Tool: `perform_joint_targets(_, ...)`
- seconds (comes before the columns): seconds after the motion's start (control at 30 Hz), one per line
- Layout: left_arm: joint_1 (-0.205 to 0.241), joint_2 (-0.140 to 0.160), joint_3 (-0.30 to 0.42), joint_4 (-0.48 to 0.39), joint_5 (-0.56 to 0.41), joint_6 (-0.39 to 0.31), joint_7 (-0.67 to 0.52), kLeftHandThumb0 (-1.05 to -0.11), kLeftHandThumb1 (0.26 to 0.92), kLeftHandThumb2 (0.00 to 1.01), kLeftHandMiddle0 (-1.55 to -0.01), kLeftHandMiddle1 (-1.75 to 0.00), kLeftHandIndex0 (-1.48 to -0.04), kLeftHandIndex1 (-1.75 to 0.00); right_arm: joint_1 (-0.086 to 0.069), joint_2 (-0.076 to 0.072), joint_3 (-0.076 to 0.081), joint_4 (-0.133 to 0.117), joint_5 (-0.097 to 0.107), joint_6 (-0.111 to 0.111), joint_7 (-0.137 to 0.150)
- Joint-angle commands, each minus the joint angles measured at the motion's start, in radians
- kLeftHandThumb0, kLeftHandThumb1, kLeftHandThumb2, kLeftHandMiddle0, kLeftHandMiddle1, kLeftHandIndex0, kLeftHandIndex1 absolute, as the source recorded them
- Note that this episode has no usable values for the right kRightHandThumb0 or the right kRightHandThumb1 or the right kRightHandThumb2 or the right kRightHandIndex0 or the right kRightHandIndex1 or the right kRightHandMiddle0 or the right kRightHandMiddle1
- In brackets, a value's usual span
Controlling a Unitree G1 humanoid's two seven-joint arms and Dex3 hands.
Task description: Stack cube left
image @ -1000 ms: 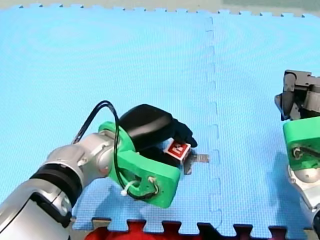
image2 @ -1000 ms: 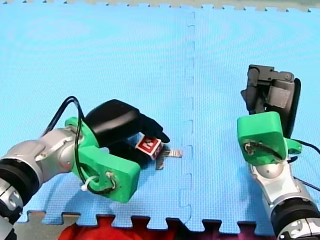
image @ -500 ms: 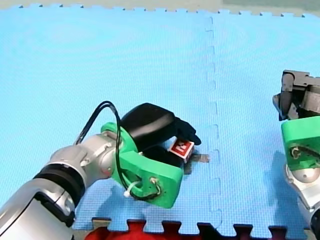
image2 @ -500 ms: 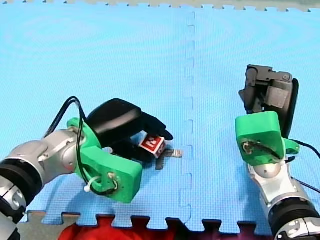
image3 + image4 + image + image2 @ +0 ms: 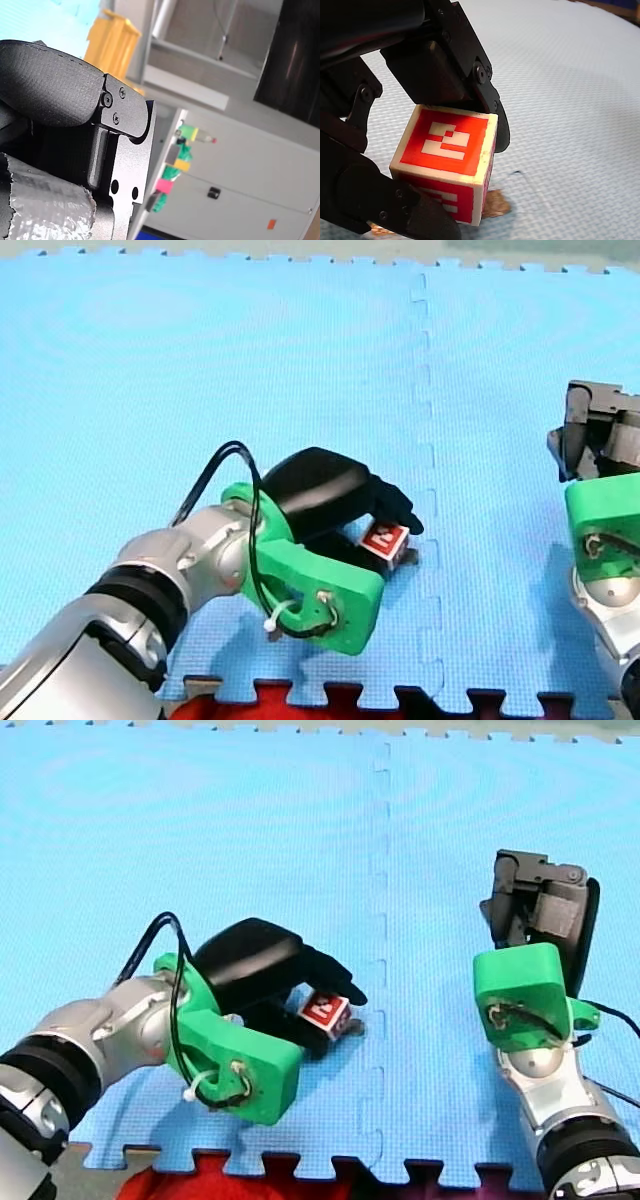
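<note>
A red cube (image 5: 385, 538) with white coded markings is gripped in my left hand (image 5: 380, 530), near the front middle of the blue foam mat (image 5: 250, 370). The black fingers (image 5: 445, 75) press on its upper and lower sides in the second wrist view, where the cube (image 5: 447, 160) sits just above the mat. A small brownish patch (image 5: 355, 1028) lies on the mat right beside the cube. My right hand (image 5: 535, 910) is at the right side of the mat, apart from the cube, holding nothing.
A jigsaw seam (image 5: 428, 440) runs front to back through the mat just right of the cube. The mat's toothed front edge (image 5: 330, 692) borders a red surface (image 5: 250, 708). Cabinets and a yellow object (image 5: 112, 42) appear in the first wrist view.
My left hand has carried the cube a little to the right, closer to the seam and over the brownish patch. The right hand stays where it was.
</note>
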Motion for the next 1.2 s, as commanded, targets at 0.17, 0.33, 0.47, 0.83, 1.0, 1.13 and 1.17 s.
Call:
perform_joint_targets(0.17, 0.004, -0.008, 0.004, 0.017, -0.008, -0.004, -0.004, -0.483, 0.869, 0.0, -1.13, -0.73, -1.08, 0.0, 0.002, -0.004, -0.002, -0.005, 0.0, -0.005, -0.009)
perform_joint_targets(0.33, 0.01, -0.026, -0.006, 0.028, 0.001, 0.01, 0.001, -0.487, 0.876, 0.0, -1.11, -0.69, -1.07, 0.0, 0.004, -0.002, 0.001, -0.008, -0.005, -0.004, -0.016)
perform_joint_targets(0.47, 0.005, -0.029, -0.02, 0.035, 0.013, 0.012, -0.003, -0.488, 0.88, 0.0, -1.11, -0.67, -1.08, 0.0, 0.009, -0.005, 0.0, -0.015, -0.004, -0.005, -0.017)
perform_joint_targets(0.83, 0.012, -0.025, -0.013, 0.034, -0.008, 0.0, -0.029, -0.439, 0.868, 0.0, -1.19, -0.42, -1.09, -0.01, 0.019, -0.013, 0.001, -0.019, -0.01, -0.009, -0.024)
perform_joint_targets(1.0, 0.014, -0.031, -0.011, 0.03, -0.017, 0.009, -0.04, -0.437, 0.871, 0.0, -1.2, -0.4, -1.09, 0.0, 0.026, -0.016, -0.001, -0.019, -0.007, -0.015, -0.02)
perform_joint_targets(1.13, 0.014, -0.035, -0.018, 0.026, -0.011, 0.017, -0.035, -0.443, 0.876, 0.0, -1.17, -0.38, -1.09, 0.0, 0.032, -0.019, -0.002, -0.021, -0.006, -0.018, -0.019)
perform_joint_targets(1.17, 0.014, -0.036, -0.021, 0.025, -0.009, 0.019, -0.034, -0.444, 0.876, 0.0, -1.16, -0.37, -1.09, 0.0, 0.033, -0.02, -0.002, -0.022, -0.007, -0.019, -0.018)
